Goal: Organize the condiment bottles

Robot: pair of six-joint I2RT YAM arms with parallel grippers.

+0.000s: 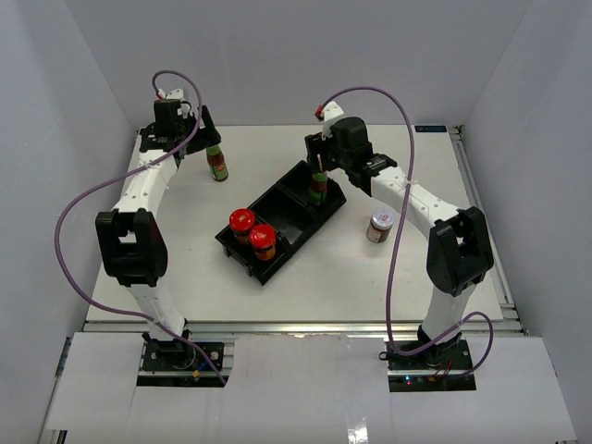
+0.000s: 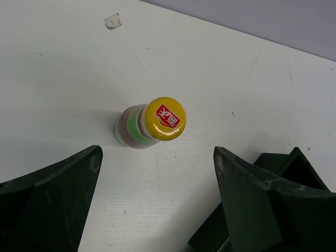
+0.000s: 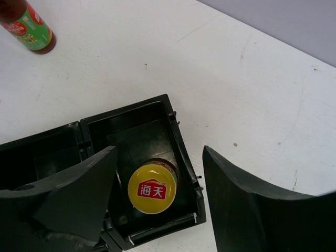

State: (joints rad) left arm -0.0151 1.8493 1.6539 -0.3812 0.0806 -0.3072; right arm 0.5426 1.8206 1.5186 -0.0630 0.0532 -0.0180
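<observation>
One slim yellow-capped bottle [image 3: 153,189] stands upright in the end compartment of the black tray [image 3: 126,111]. My right gripper [image 3: 159,153] hangs over it, open, its fingers clear of the cap on both sides. This bottle [image 1: 318,185] also shows from above, under the right gripper [image 1: 320,155]. The other slim bottle [image 2: 155,121] stands on the table at the back left. My left gripper [image 2: 157,178] is wide open just above and beside it, holding nothing. Two red-lidded jars [image 1: 242,222] [image 1: 263,238] sit in the tray's near compartment. A white-lidded jar [image 1: 380,225] stands on the table right of the tray.
The black tray [image 1: 289,209] lies diagonally mid-table, its middle compartment empty. A corner of the tray [image 2: 294,164] shows by the left gripper's right finger. White walls close the table on three sides.
</observation>
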